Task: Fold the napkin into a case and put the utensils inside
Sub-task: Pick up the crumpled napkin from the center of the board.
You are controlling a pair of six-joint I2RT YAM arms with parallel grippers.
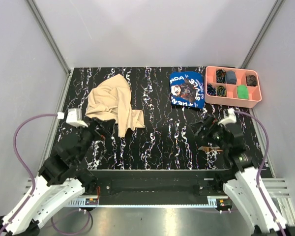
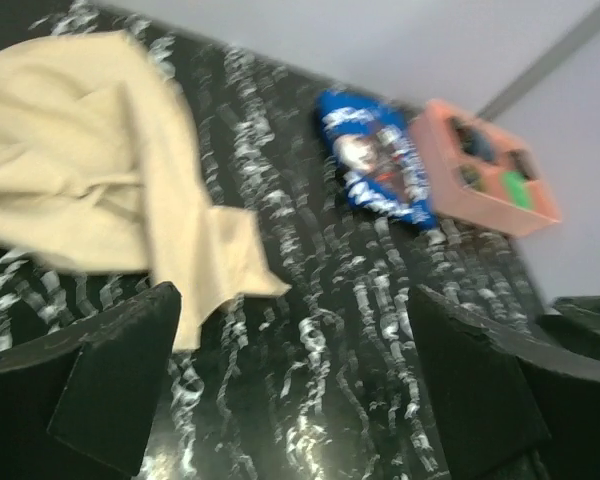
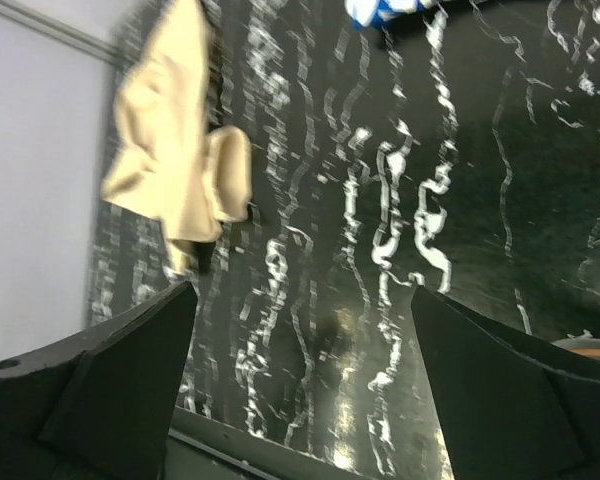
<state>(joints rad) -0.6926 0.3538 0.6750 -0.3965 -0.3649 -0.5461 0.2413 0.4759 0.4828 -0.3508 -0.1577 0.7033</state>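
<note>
The beige napkin (image 1: pixel 113 104) lies crumpled in a loose heap at the table's back left, with one flap trailing toward the near side; no case shows. It also appears in the left wrist view, napkin (image 2: pixel 90 160), and far off in the right wrist view, napkin (image 3: pixel 175 170). My left gripper (image 1: pixel 104 132) hovers just in front of the trailing flap, open and empty (image 2: pixel 292 292). My right gripper (image 1: pixel 206 126) is open over bare table at the right (image 3: pixel 302 290). The utensils are not plainly in view. A small brown thing (image 1: pixel 209 147) peeks out under my right arm.
A blue printed cloth (image 1: pixel 187 89) lies at the back right. Beside it stands a pink compartment tray (image 1: pixel 233 99) holding small dark and green items. The black marbled table (image 1: pixel 157 137) has grey walls on three sides.
</note>
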